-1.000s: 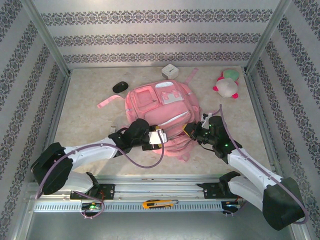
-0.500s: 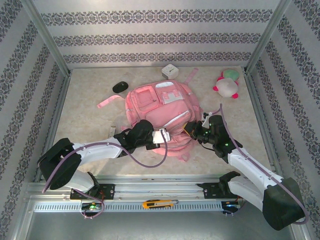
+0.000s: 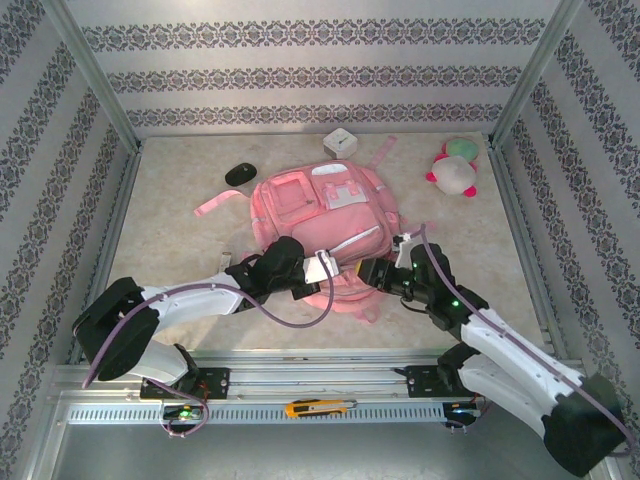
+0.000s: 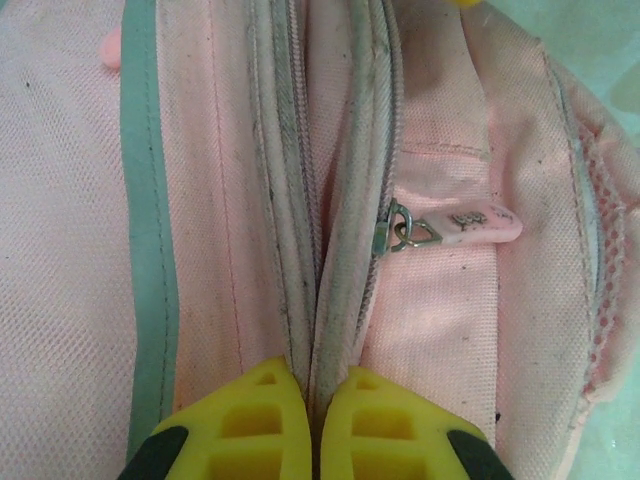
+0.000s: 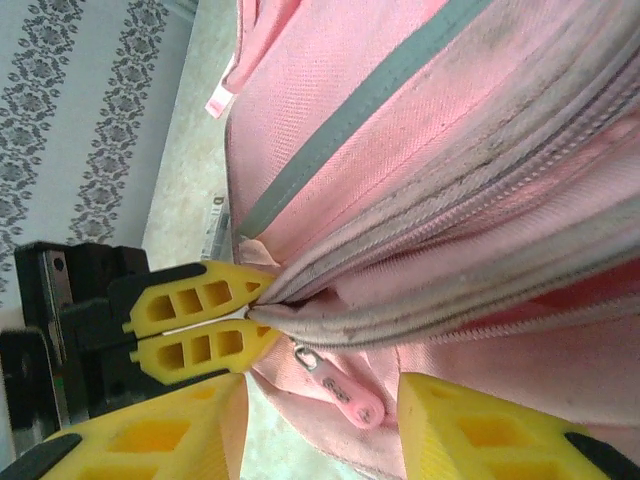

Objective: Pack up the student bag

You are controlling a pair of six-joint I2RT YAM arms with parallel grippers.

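The pink student bag lies flat in the middle of the table, front pockets up. My left gripper is at its near edge. In the left wrist view this gripper is shut on the grey zipper seam of the bag. A pink zipper pull hangs just right of the seam. My right gripper faces the left one from the right. It stands open, with the zipper pull lying between its fingers, untouched. The left gripper pinches the seam just beyond.
A pink-and-white plush toy sits at the back right. A black mouse and a white box lie behind the bag. A pink strap trails left. An orange box cutter rests on the front rail.
The left gripper has shut on the bag's zipper seam. The right gripper has opened and shifted slightly at the bag's near edge.
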